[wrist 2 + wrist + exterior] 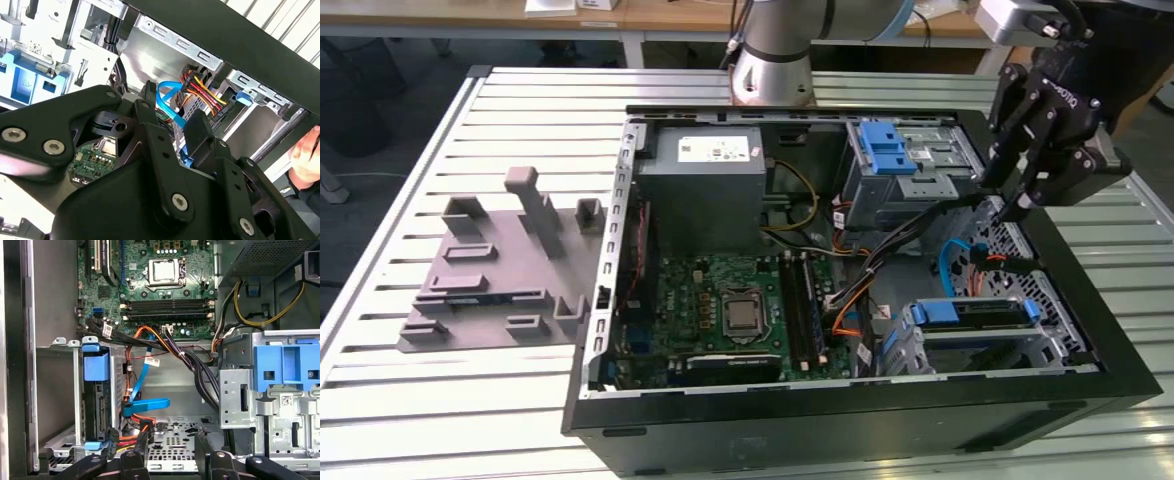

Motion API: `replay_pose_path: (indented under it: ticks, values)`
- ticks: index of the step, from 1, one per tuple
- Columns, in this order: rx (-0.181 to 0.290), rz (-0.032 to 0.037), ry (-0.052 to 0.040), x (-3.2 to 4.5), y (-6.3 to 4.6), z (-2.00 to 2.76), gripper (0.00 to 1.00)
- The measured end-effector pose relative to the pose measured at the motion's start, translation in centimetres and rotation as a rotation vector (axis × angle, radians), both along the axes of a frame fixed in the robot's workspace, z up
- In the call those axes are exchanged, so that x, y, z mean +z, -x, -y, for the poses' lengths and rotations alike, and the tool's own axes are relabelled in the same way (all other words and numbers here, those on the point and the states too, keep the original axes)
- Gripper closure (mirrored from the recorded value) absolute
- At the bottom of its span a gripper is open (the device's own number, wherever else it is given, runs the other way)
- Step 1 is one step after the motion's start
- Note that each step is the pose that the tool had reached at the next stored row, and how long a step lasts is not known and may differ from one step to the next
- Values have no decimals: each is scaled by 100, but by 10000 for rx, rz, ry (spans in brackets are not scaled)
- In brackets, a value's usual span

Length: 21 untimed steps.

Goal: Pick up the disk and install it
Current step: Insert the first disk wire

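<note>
The disk [969, 314] sits in the small metal drive cage [1047, 345] in the open computer case's near corner, toward the exterior view's right. Its blue rails show at both ends. In the first wrist view the disk [97, 402] stands on edge inside that cage, with a blue cable [148, 404] and coloured power wires running to its end. My gripper [1013, 212] hangs over the case's wall at the exterior view's right, above and beyond the disk. It is open [172, 450], with nothing between the black fingertips [142, 442].
In the case are a grey power-supply box [707, 180], a green motherboard [734, 300] and a larger drive cage with a blue latch [897, 158]. A grey fixture [500, 270] lies on the slatted table. A person's hand [307, 150] is just outside the case.
</note>
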<state>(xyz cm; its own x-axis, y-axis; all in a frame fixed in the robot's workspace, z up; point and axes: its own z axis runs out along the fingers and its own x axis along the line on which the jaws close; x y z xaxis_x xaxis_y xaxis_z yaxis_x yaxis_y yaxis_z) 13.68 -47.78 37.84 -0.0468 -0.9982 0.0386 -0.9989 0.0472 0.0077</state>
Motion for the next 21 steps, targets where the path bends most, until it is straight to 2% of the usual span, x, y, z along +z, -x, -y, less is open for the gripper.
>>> replay_pose_path:
  ticks: [3, 10, 12, 16, 21]
  values:
    - [0, 0, 0, 1, 0, 52, 50]
    - [0, 0, 2, 1, 0, 211, 50]
    - [0, 0, 1, 1, 0, 240, 50]
    - [0, 0, 1, 36, 0, 257, 50]
    - [0, 0, 1, 40, 0, 282, 50]
